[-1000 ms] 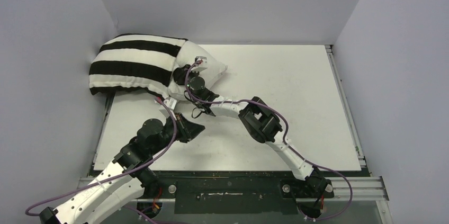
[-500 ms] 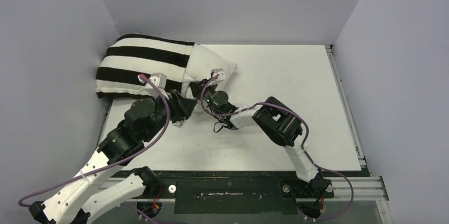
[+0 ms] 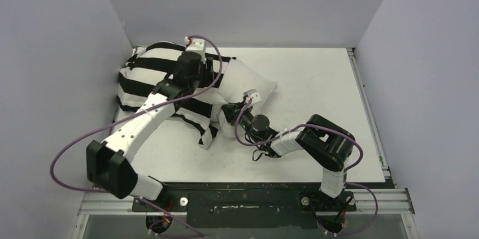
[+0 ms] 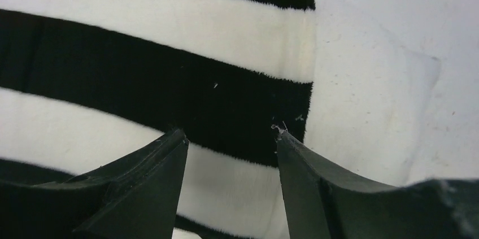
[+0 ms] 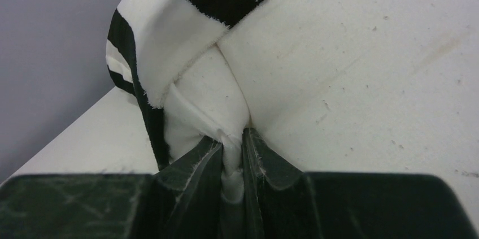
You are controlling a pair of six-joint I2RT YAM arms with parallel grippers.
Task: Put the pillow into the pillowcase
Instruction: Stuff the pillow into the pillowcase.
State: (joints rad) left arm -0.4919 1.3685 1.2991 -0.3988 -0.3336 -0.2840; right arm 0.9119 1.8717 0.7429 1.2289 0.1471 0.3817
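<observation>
Pillow [image 3: 251, 83] lodged mostly inside the pillowcase [image 3: 149, 72] at the far left of the table [image 3: 316, 92], one white end protruding. Its near corner is pinched by the right gripper [image 5: 233, 151], probably as an anchor (the pinch is shown only in the right wrist view). The left gripper [image 4: 230, 136] is held parted and empty over the striped hem, placed to tug it.

Your thin fabric pillowcase [image 3: 137, 79] shows broad black and white stripes; your plump fabric pillow [image 3: 248, 81] is plain off-white.
</observation>
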